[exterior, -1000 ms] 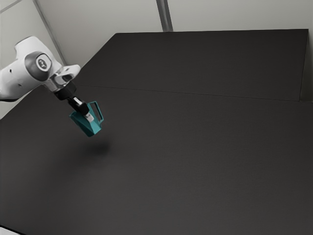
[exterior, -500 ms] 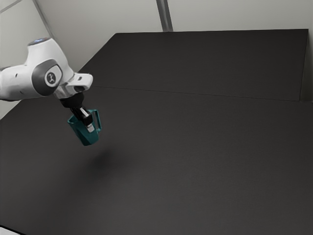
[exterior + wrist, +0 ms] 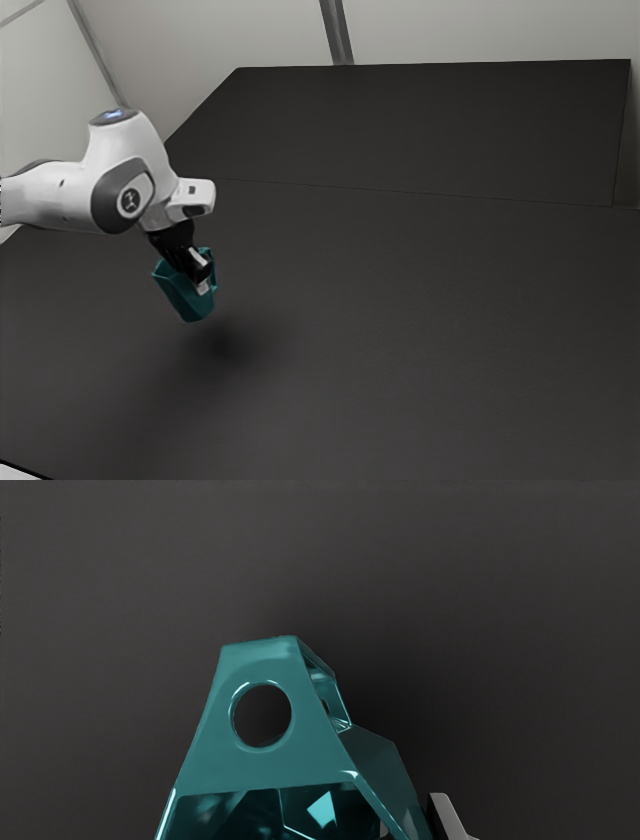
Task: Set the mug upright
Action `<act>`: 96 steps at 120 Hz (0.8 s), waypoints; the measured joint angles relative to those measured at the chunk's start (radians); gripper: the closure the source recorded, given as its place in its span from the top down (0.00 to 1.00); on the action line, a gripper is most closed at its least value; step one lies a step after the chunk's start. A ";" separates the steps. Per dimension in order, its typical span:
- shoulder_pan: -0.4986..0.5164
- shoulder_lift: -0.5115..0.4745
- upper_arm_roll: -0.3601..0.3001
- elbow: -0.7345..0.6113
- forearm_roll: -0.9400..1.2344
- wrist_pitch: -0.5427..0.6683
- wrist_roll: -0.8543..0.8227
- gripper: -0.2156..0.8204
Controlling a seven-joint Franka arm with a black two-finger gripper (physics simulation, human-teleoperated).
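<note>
In the exterior view my gripper [image 3: 204,284] points down and is shut on a wall of the teal mug [image 3: 183,298]. The mug hangs above the table, somewhat tilted, its mouth up toward the exterior view's left. Its handle is partly hidden behind the fingers. The wrist view has the gripper [image 3: 411,824] with one finger outside the wall and a bit of the other inside the mouth. There the mug [image 3: 310,760] shows its handle side with a round hole.
The dark table [image 3: 420,330] extends far toward the exterior view's right. A soft shadow lies on it below the mug, with a gap between them. Pale walls [image 3: 480,30] stand beyond the table's far edge.
My hand has come lower in the exterior view and slightly toward its right, carrying the mug. The mug has turned, leaning less, and its handle has swung partly behind the fingers.
</note>
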 joint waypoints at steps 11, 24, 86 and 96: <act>-0.008 0.006 -0.004 -0.012 0.014 0.029 -0.040 0.04; -0.012 0.010 -0.009 -0.028 0.022 0.060 -0.085 0.04; -0.062 0.067 -0.022 -0.059 0.052 0.136 -0.257 0.04; -0.067 0.078 -0.022 -0.061 0.055 0.144 -0.280 0.04</act>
